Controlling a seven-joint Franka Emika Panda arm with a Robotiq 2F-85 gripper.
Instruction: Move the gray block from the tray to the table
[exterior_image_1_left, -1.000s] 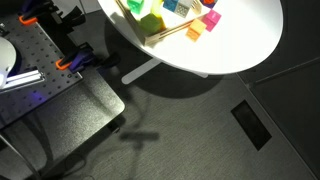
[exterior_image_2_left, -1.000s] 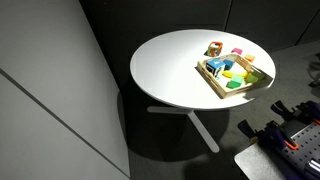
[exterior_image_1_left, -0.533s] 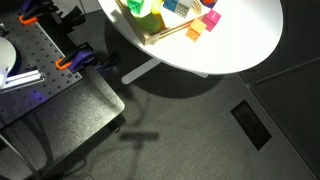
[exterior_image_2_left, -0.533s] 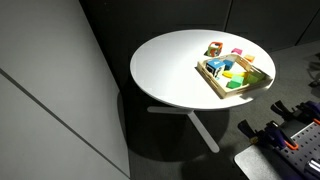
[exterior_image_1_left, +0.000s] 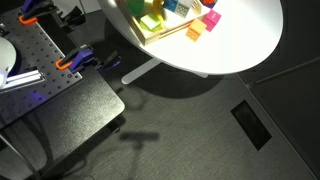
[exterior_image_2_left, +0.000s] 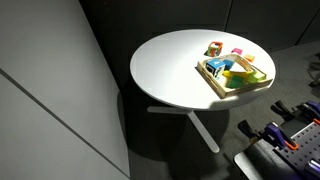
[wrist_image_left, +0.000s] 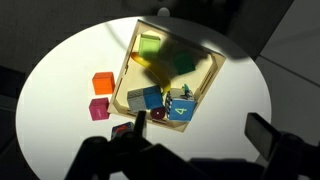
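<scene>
In the wrist view the light-wood tray (wrist_image_left: 124, 72) lies on the round white table (wrist_image_left: 60, 90). The gray block (wrist_image_left: 135, 99) sits at the tray's near corner, against a plain blue block (wrist_image_left: 153, 97). A blue block marked 4 (wrist_image_left: 181, 108) and green blocks (wrist_image_left: 150, 47) also lie in the tray. My gripper (wrist_image_left: 200, 130) is open and empty. It hangs above the table, on the near side of the tray. The tray (exterior_image_1_left: 168, 33) (exterior_image_2_left: 212, 85) and table (exterior_image_1_left: 240, 35) (exterior_image_2_left: 165, 65) show in both exterior views. The gripper is out of view there.
An orange block (wrist_image_left: 102, 83) and a magenta block (wrist_image_left: 98, 108) lie on the table beside the tray. A small red piece (wrist_image_left: 122, 130) lies near my left finger. A gray perforated plate with orange clamps (exterior_image_1_left: 30, 60) stands beside the table.
The shadow over the tray has shifted a little in an exterior view. The blocks and tray have not moved.
</scene>
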